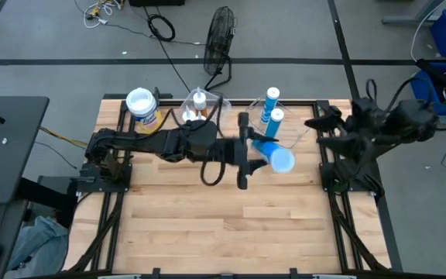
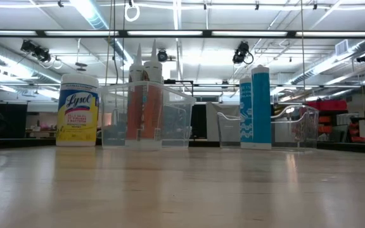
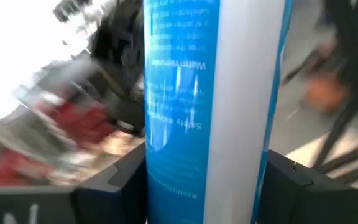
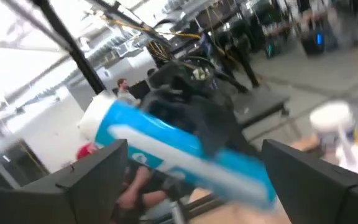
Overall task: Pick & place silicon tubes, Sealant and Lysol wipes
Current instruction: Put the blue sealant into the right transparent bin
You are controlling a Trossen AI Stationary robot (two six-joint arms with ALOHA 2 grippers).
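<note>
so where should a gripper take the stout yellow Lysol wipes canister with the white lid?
Grip the yellow Lysol wipes canister across its straight label wall, below the white lid, coming in level from the open front side. It stands upright at the table's back left; the clear plastic bin crowds its right.

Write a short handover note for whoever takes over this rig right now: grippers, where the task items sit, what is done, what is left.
Left gripper: shut on a blue-white tube, held roughly upright above mid-table.
Right gripper: open, empty, pulled back at the table's right edge.
Lysol wipes: standing on the table at the far left, outside the bins.
Left clear bin: three orange tubes upright.
Right clear bin: two blue-white tubes upright.
Done: five tubes binned.
Left: place the held tube; the wipes probably still need moving.
</note>
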